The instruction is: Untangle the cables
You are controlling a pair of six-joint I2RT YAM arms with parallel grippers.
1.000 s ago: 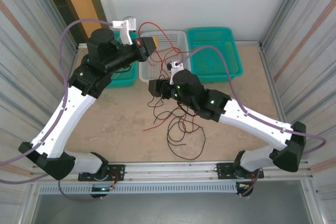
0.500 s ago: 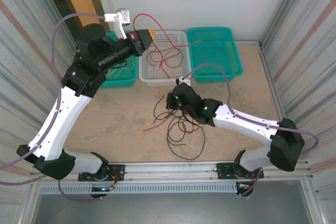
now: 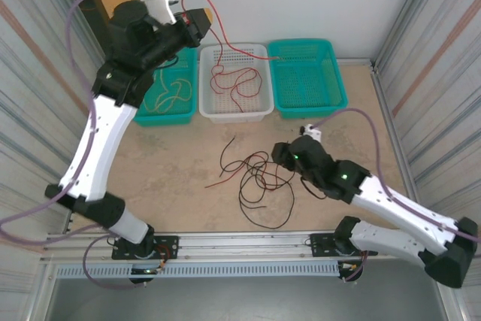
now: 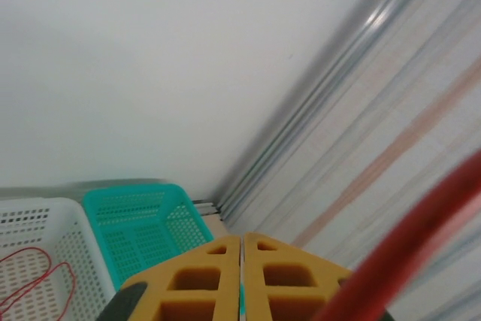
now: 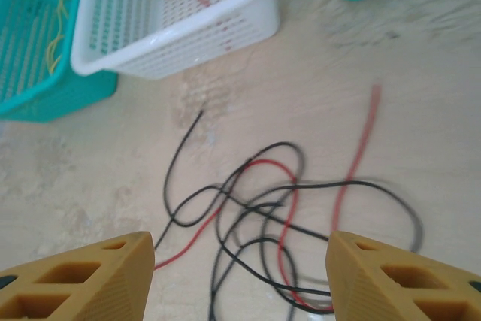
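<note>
Left tool (image 3: 200, 20), its orange fingers pressed together, pinches a thin red cable (image 4: 409, 240) high above the beige bench (image 3: 158, 171). That cable arcs down into loose loops inside the white perforated plastic basket (image 3: 233, 114). The right tool (image 5: 239, 240) hovers with its fingers spread wide and empty over a tangle of thin black and red cables (image 3: 255, 178) on the bench. A curly yellow cable (image 3: 171, 94) lies in the teal plastic basket (image 3: 161, 118) beside the white one.

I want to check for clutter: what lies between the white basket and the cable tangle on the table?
Bare table. The right wrist and top views both show nothing lying between the white basket and the tangle.
</note>
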